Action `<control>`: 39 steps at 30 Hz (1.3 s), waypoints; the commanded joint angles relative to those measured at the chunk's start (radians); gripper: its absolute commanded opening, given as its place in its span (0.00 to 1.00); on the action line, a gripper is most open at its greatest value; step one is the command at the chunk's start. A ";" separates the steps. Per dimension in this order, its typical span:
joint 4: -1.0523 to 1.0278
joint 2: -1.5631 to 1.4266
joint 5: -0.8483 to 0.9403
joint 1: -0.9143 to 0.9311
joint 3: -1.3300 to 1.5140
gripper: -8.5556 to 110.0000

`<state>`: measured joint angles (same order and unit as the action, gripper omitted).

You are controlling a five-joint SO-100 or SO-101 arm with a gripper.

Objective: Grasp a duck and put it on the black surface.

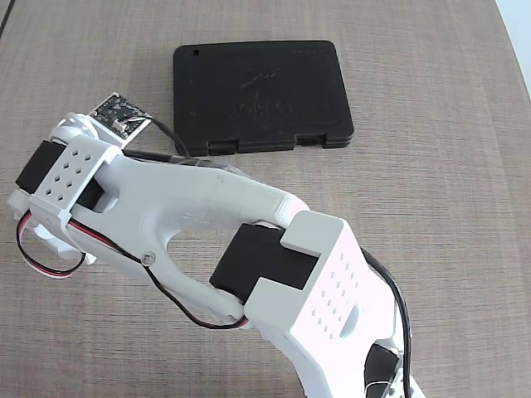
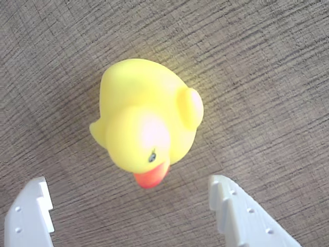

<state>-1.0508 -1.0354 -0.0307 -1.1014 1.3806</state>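
In the wrist view a yellow rubber duck (image 2: 146, 118) with a red-orange beak sits upright on the wood-grain table, its beak pointing toward the bottom of the picture. My gripper (image 2: 128, 206) is open and hovers over it, with the white fingertips (image 2: 31, 211) at the lower left and lower right, apart from the duck. In the fixed view the duck and the fingers are hidden under my white arm (image 1: 199, 224). The black surface (image 1: 259, 95), a flat matte black case with two latch notches on its near edge, lies at the top centre, just beyond the arm.
A wood-grain table (image 1: 448, 207) fills both views. A small circuit board (image 1: 120, 114) with a black cable sits on my wrist, left of the case. Red and black wires (image 1: 50, 265) loop off the arm's left side.
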 commanded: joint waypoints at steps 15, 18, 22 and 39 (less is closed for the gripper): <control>0.008 -0.017 0.112 0.080 -0.040 0.30; 0.008 -0.017 0.112 0.081 -0.046 0.22; 0.009 -0.017 0.124 0.081 -0.049 0.13; -0.006 -0.086 0.118 0.084 -0.041 0.12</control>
<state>-1.0492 -1.0370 0.0905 -1.0216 1.3637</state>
